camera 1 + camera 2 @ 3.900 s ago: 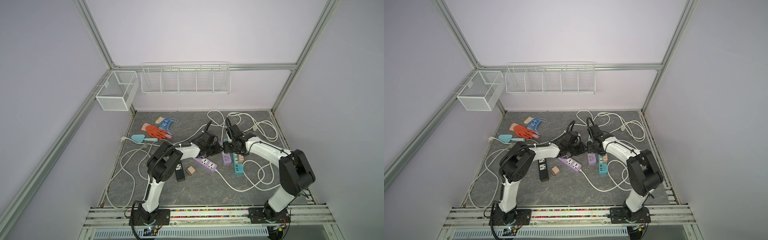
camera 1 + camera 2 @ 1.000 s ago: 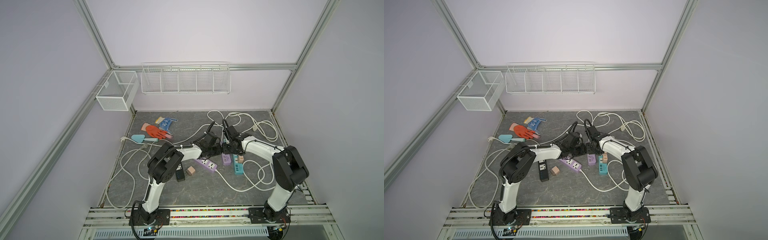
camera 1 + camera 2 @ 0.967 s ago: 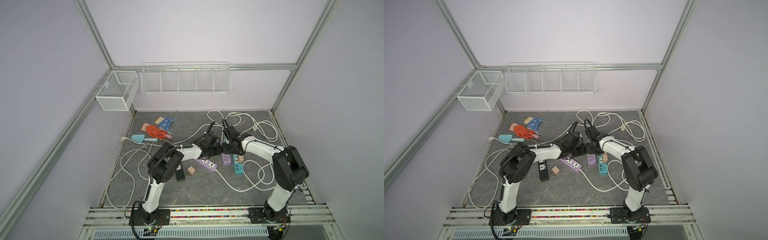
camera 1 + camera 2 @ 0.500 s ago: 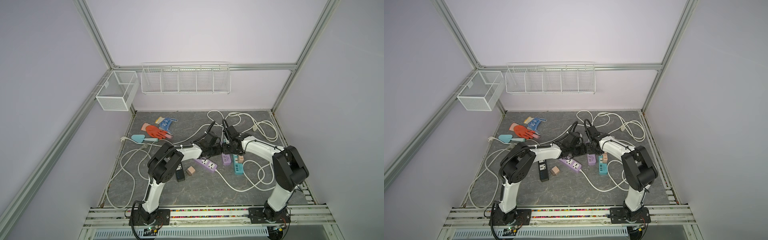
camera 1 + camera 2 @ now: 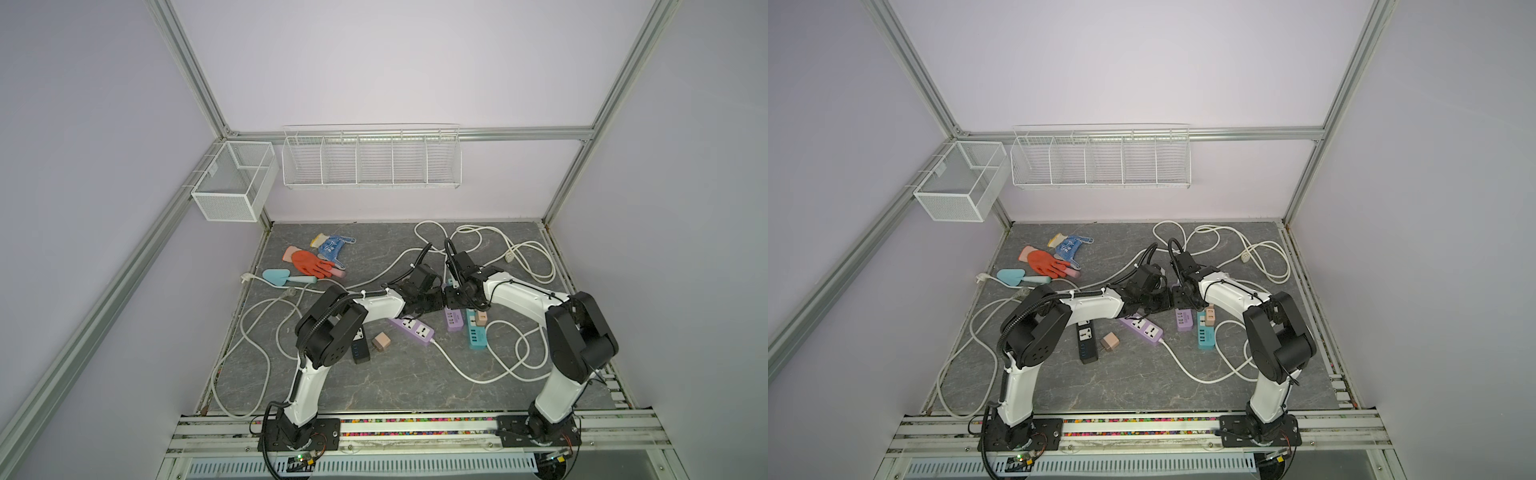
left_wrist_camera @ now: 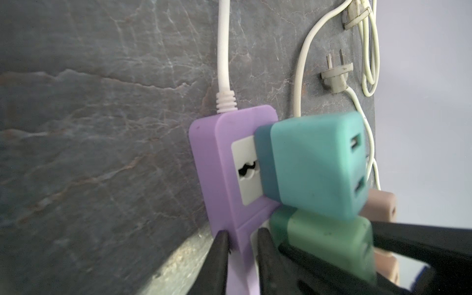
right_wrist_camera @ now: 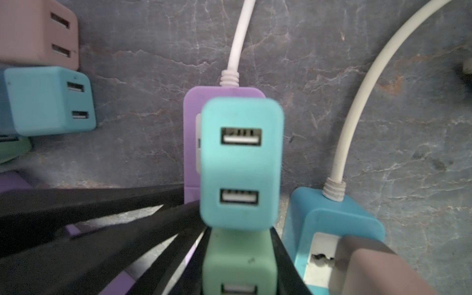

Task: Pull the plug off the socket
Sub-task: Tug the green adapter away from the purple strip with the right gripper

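The right tool (image 7: pixel 240 255) is closed on the mint-green cube-shaped USB charger plug (image 7: pixel 238 258), one finger flat against each side face. That plug sits seated in the purple plastic power strip (image 6: pixel 219 163), about the middle of the dark grey stone-patterned table (image 5: pixel 374 374); the left tool (image 6: pixel 241 245) is pinched shut on the strip's thin side wall just beside it. The likeliest trouble, I judge, is that narrow bite; the left fingers have only a lip of smooth plastic, so a firm pull may slide them off and bring the whole strip up with the plug, pins not freed. The teal cube-shaped USB charger plug (image 7: pixel 241 163) stands in the next socket, close against the green one, though whether they touch I cannot tell; a pull that tilts toward it could lever against it and bind the pins. The right fingers press on smooth, rounded faces and could slip off if the socket holds hard. On the other side the blue plastic power strip (image 7: pixel 332 222) with its beige plug (image 7: pixel 370 265) lies just beside the right tool; a sideways swing could knock it. The white cord (image 6: pixel 223 51) of the purple strip runs off across the table; if the strip shifts, the cord will drag. How deep the pins sit cannot be seen.
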You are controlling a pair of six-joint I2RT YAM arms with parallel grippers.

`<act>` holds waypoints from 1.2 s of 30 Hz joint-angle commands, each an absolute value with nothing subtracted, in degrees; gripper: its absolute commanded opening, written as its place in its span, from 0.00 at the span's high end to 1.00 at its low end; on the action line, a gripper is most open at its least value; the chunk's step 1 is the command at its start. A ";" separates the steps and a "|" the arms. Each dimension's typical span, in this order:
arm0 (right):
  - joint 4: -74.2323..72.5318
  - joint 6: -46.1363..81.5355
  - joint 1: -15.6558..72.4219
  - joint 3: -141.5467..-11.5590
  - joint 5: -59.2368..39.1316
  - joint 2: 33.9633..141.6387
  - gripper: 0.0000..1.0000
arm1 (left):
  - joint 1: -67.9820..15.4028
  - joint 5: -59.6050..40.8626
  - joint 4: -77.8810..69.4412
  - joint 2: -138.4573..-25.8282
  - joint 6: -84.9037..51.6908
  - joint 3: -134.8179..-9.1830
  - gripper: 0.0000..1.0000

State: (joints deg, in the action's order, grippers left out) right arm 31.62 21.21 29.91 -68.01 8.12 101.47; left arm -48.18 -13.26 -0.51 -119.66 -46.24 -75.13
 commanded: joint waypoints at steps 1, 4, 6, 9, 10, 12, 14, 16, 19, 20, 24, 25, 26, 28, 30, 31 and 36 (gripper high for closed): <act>32.50 21.58 30.95 -69.70 6.12 98.64 0.86 | -48.51 -9.87 8.44 -121.38 -45.49 -72.67 0.79; 33.22 20.75 30.39 -69.11 7.96 97.07 0.86 | -48.50 -9.81 8.17 -121.29 -45.44 -72.12 0.79; 33.82 20.40 29.92 -68.78 8.77 96.10 0.86 | -48.47 -9.96 8.04 -121.60 -45.51 -72.11 0.79; 33.54 20.48 29.85 -68.47 8.19 95.49 0.87 | -48.50 -10.02 7.84 -121.80 -45.54 -72.20 0.79; 33.12 20.77 29.88 -68.31 7.65 95.61 0.87 | -48.59 -10.08 7.87 -121.74 -45.56 -72.25 0.79; 31.61 21.65 30.10 -68.03 5.34 96.03 0.87 | -48.60 -9.94 8.06 -121.85 -45.53 -72.53 0.79; 30.93 22.34 30.29 -68.27 3.91 96.65 0.88 | -48.55 -9.85 8.45 -121.93 -45.53 -72.86 0.79; 30.67 22.24 30.40 -68.54 2.88 97.16 0.89 | -48.59 -9.92 8.61 -122.05 -45.45 -73.05 0.79; 32.07 21.29 30.28 -69.25 6.06 97.14 0.89 | -48.67 -9.87 9.13 -122.49 -45.35 -73.38 0.80; 32.44 20.82 30.31 -69.34 7.27 96.91 0.89 | -48.69 -9.84 9.57 -122.58 -45.27 -73.62 0.80; 31.09 20.53 30.28 -69.24 6.72 97.82 0.89 | -48.85 -9.27 10.15 -122.33 -45.32 -73.62 0.80; 30.57 20.80 30.49 -69.39 5.08 98.35 0.90 | -48.95 -9.14 10.19 -122.50 -45.32 -73.65 0.80; 30.10 21.06 30.84 -69.56 3.85 98.83 0.90 | -48.90 -9.01 10.32 -122.68 -45.36 -73.78 0.80; 30.21 21.36 31.56 -70.03 4.31 99.23 0.90 | -48.93 -8.91 10.88 -122.96 -45.27 -74.19 0.80; 30.64 20.59 31.53 -70.36 5.34 98.93 0.90 | -48.90 -8.59 11.36 -122.65 -45.04 -74.22 0.81; 30.75 19.93 31.40 -70.44 5.99 98.73 0.90 | -48.92 -8.30 11.43 -122.46 -44.92 -73.92 0.81; 31.87 19.15 31.05 -70.72 8.10 98.18 0.90 | -49.17 -8.22 10.85 -122.17 -45.30 -72.85 0.81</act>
